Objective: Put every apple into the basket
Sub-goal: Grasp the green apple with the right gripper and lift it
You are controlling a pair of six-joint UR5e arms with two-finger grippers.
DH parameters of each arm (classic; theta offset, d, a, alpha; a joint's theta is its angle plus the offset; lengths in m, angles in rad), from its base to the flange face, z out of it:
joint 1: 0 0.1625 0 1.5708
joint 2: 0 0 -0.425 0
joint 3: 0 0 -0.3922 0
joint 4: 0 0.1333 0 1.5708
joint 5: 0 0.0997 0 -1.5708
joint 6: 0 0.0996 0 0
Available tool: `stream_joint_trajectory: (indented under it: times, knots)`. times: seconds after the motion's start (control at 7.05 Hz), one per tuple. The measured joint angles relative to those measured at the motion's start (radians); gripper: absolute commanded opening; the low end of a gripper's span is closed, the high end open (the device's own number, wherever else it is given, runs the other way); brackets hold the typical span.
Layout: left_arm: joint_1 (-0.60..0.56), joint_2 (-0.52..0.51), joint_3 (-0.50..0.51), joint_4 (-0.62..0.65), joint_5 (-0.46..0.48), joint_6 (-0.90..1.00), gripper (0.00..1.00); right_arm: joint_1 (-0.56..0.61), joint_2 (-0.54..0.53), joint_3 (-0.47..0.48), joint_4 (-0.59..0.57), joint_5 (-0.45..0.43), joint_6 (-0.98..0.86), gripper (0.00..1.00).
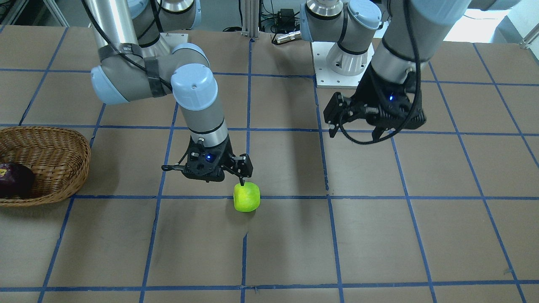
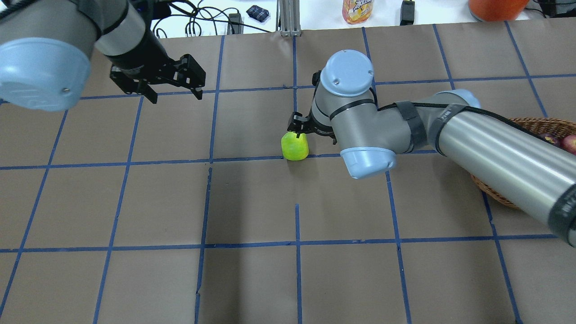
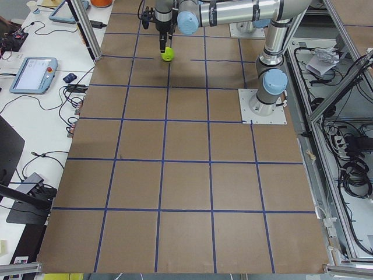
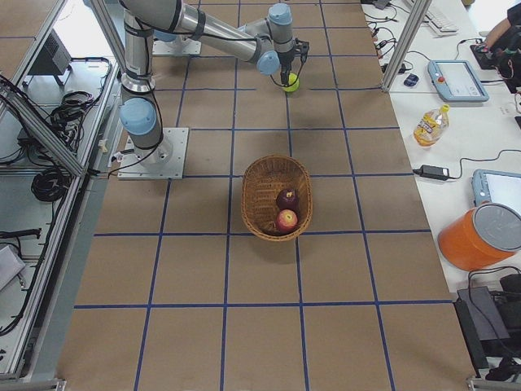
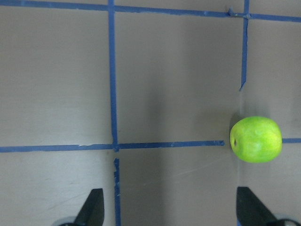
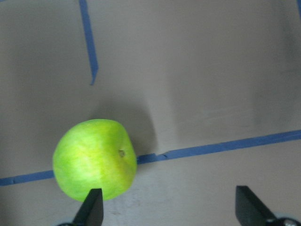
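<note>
The lime green apple (image 1: 246, 197) lies on the table near the middle; it also shows in the overhead view (image 2: 294, 146). My right gripper (image 1: 203, 176) is open, low over the table, with one fingertip (image 6: 94, 207) at the apple (image 6: 95, 157); the apple lies off to that side, not between the jaws. The wicker basket (image 4: 259, 181) holds the maroon apple (image 4: 286, 198) and the red apple (image 4: 286, 221). My left gripper (image 2: 173, 87) is open and empty, raised; its wrist view shows the green apple (image 5: 256, 139) off to the right.
The basket (image 1: 50, 160) sits well in from the table's end, on my right, partly hidden under my right forearm in the overhead view (image 2: 531, 123). Blue tape lines grid the brown table. A bottle (image 2: 357, 10) and cables lie beyond the far edge.
</note>
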Motion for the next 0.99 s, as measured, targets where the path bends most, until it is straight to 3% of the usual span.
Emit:
stream_joint_trajectory:
  times: [0.43, 0.71, 0.85, 0.99]
  knots:
    - [0.013, 0.067, 0.013, -0.082, 0.069, 0.025, 1.0, 0.081, 0.129, -0.097, -0.003, -0.092, 0.034, 0.98]
    - [0.018, 0.059, 0.036, -0.107, 0.083, 0.025, 1.0, 0.085, 0.175, -0.104, -0.041, -0.1, 0.026, 0.68]
    - [0.02, 0.056, 0.043, -0.115, 0.084, 0.025, 1.0, 0.085, 0.191, -0.104, -0.06, -0.105, 0.014, 0.62]
    - [0.022, 0.055, 0.046, -0.118, 0.083, 0.025, 1.0, 0.083, 0.189, -0.106, -0.052, -0.119, -0.01, 0.63]
